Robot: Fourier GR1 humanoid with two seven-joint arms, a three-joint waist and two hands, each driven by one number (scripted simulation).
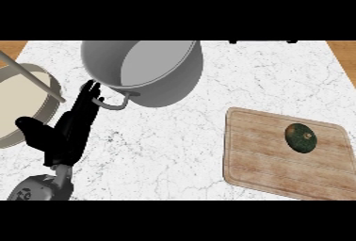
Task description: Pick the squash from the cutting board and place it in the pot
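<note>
A dark green squash (300, 138) lies on the wooden cutting board (264, 160) at the right of the marble counter. The large grey pot (142, 63) stands at the back, left of centre, with a wire handle toward me. My left hand (66, 132) is at the lower left, open, its straight fingers reaching up to just beside the pot's handle, thumb spread out to the left. It holds nothing. My right hand shows nowhere in the view.
A round cream-coloured pan or bowl (24, 101) with a long pale handle sits at the left edge, partly behind my left hand. A dark object (262, 41) lies at the counter's back edge.
</note>
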